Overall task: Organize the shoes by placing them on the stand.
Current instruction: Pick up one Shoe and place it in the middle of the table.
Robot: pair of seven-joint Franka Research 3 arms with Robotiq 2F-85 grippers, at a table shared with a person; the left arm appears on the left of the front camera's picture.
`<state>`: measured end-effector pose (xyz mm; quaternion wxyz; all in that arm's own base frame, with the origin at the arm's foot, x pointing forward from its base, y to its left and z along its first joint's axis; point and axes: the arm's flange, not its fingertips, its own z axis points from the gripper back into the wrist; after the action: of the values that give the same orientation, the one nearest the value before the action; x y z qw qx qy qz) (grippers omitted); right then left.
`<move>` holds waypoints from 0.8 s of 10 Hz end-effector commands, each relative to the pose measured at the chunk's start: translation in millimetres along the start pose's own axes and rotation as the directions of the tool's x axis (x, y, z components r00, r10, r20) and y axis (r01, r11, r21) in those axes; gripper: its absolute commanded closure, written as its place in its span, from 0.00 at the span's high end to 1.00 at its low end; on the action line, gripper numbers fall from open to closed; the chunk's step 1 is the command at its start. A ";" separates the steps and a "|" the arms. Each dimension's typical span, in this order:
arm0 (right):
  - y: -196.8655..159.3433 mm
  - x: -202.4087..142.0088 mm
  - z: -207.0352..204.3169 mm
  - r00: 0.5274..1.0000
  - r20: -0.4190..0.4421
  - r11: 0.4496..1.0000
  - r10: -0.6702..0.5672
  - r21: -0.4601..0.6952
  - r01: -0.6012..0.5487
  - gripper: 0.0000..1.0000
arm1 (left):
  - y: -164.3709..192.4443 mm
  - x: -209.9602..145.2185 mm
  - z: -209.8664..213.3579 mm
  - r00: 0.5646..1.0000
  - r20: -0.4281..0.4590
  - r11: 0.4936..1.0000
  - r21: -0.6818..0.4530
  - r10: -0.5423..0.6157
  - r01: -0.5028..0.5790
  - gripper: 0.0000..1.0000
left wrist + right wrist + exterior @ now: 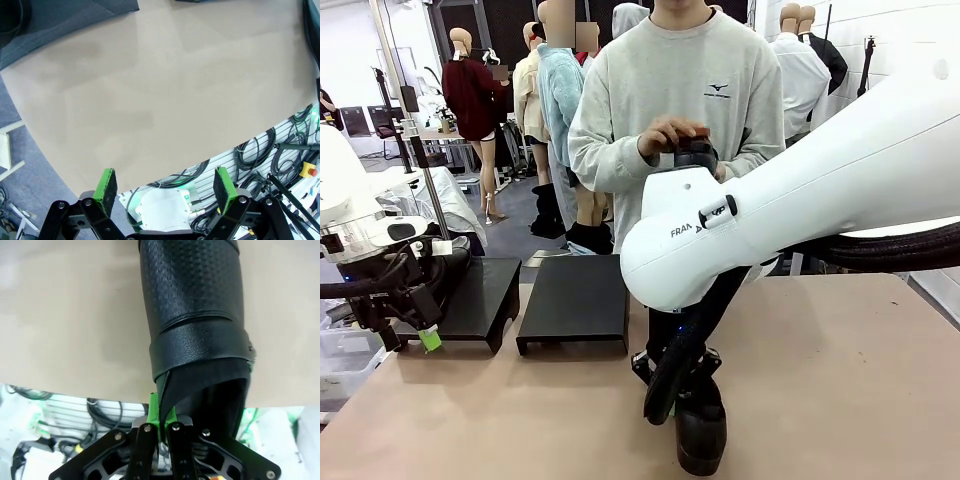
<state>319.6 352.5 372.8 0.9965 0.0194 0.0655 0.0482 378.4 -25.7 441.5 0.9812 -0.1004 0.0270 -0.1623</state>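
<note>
Jaws on the right gripper (pixel 161 414) are clamped onto the rim of a black shoe (pixel 195 315) at the table (pixel 840 380) near edge, left gripper (pixel 165 183) hangs wide open, far left

Shoe (pixel 192 315), far end cut off at the right wrist view's top edge

Left hand (pixel 165 187) wide open, low at left, right arm (pixel 800 190) reaching across middle, right hand (pixel 161 414) clamped shut

Tan table (pixel 840 380), person (pixel 680 90) in grey sweatshirt beyond it, black cables (pixel 257 150) past its edge, perhaps a red button (pixel 313 172)
</note>
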 end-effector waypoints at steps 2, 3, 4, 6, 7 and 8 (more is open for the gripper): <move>7.2 9.1 -5.6 0.997 0.000 0.994 -0.075 0.084 0.075 0.35 | 1.1 -1.2 -1.6 1.000 0.018 1.000 -0.006 0.001 -0.001 1.00; 7.1 11.7 -7.4 0.996 -0.002 0.991 -0.092 0.100 0.091 0.51 | 1.1 -1.2 -1.6 1.000 0.018 1.000 -0.006 0.001 -0.001 1.00; 7.2 12.1 -8.9 0.995 -0.008 0.989 -0.099 0.110 0.099 0.68 | 1.1 -1.2 -1.6 1.000 0.018 1.000 -0.006 0.001 -0.001 1.00; 4.5 11.9 -5.4 0.995 -0.002 0.985 -0.103 0.136 0.102 1.00 | 1.1 -1.2 -1.6 1.000 0.018 1.000 -0.006 0.001 -0.001 1.00; 1.4 10.1 0.3 0.994 0.016 0.983 -0.107 0.153 0.103 1.00 | 1.1 -1.2 -1.6 1.000 0.018 1.000 -0.006 0.001 -0.001 1.00; -1.5 8.8 5.7 0.994 0.027 0.981 -0.105 0.168 0.099 1.00 | 1.1 -1.2 -1.6 1.000 0.018 1.000 -0.006 0.001 -0.001 1.00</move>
<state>333.9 355.8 373.3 0.9952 0.0779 0.0595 -0.0049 378.4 -25.7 441.5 0.9813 -0.1004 0.0270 -0.1623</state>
